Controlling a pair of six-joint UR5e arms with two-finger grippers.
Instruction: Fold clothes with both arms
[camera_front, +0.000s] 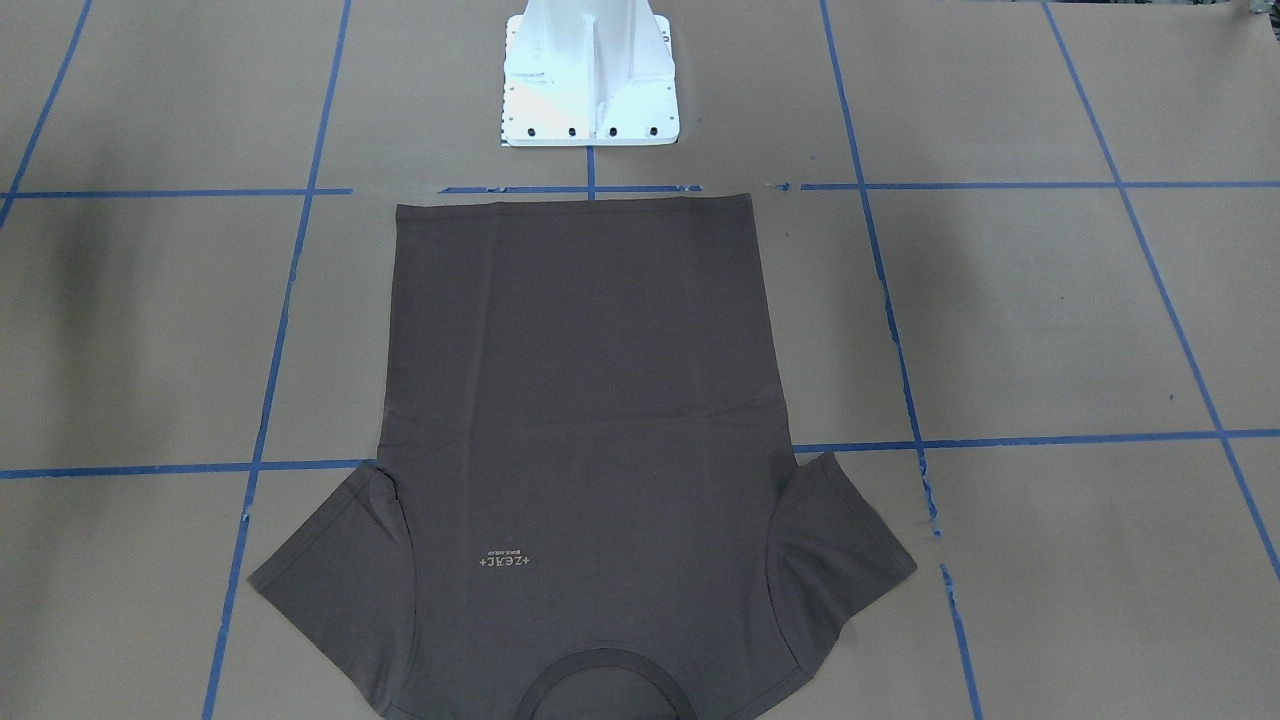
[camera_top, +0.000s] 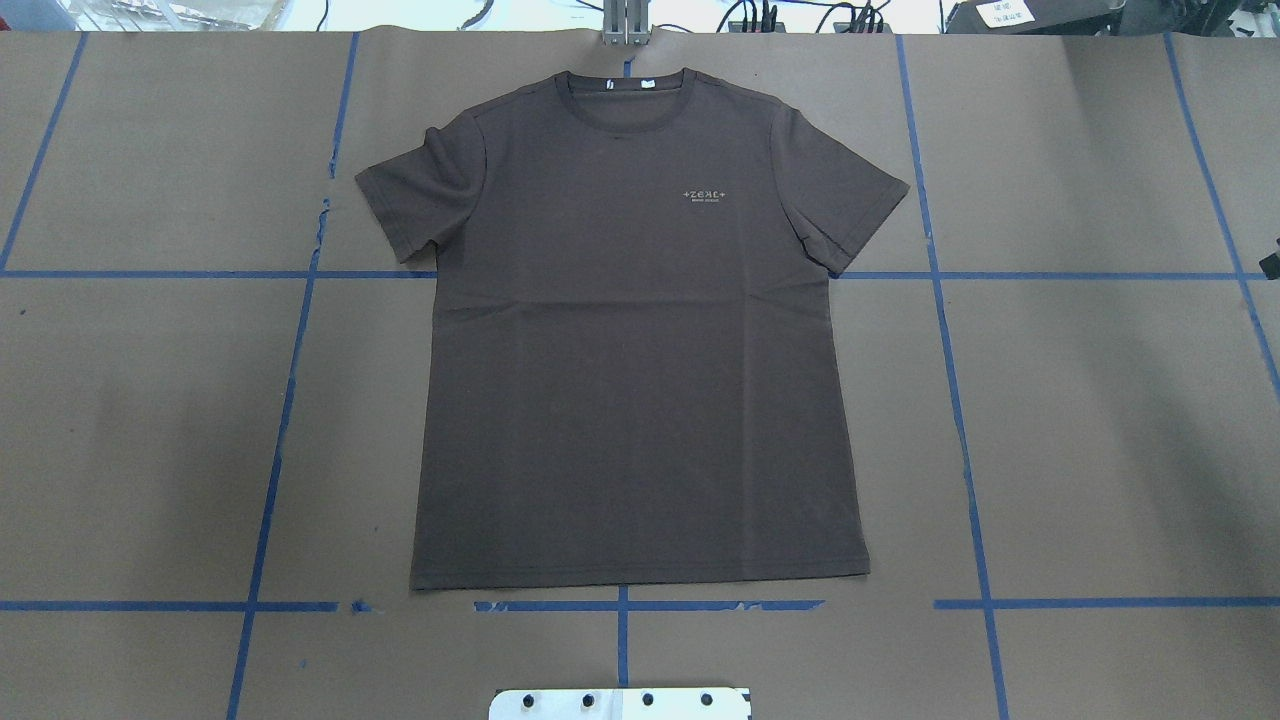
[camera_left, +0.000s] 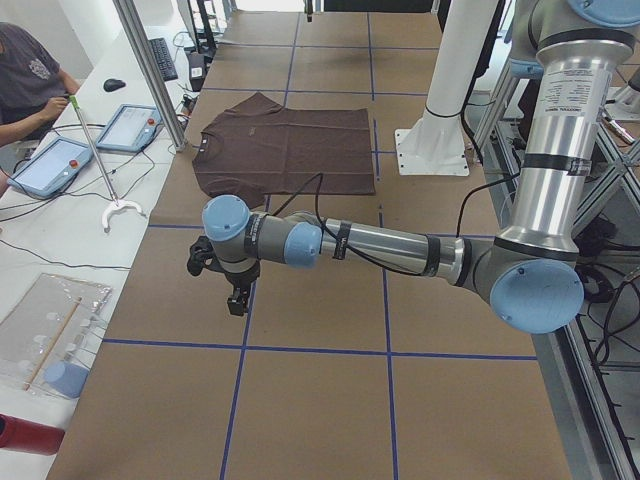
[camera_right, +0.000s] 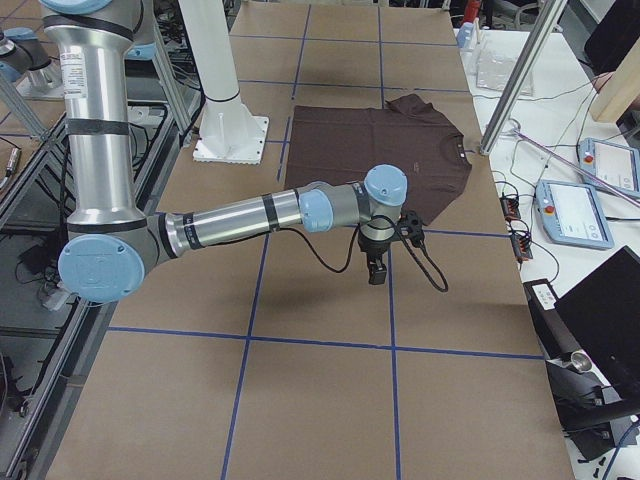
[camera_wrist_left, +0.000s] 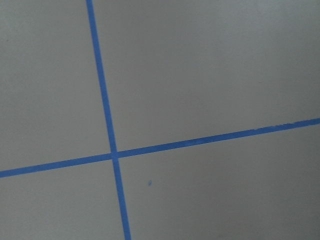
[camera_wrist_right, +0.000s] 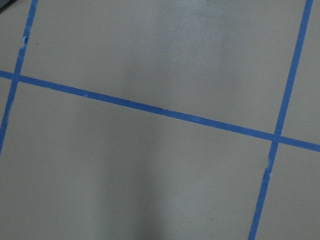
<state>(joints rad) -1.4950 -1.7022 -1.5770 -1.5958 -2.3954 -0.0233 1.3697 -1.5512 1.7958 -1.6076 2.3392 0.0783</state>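
Dark grey-brown T-shirt (camera_top: 640, 330) lies flat, logo up, centre of the overhead frame, collar toward the top. In the side views you see left gripper (camera_left: 235, 292) and right gripper (camera_right: 377, 268) hovering over bare brown paper (camera_top: 1100, 420), well apart from the T-shirt, nothing visibly held. How far the fingers are open: can't tell. Risk, imo: uneven pinches, or grabbing paper w/ fabric, would skew the fold.

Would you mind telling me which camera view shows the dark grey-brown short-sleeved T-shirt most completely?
The overhead exterior view: the dark grey-brown short-sleeved T-shirt lies whole in frame. The front-facing view crops its collar at the bottom edge; both side views show it small and far; the wrist cameras show only brown paper and blue tape.
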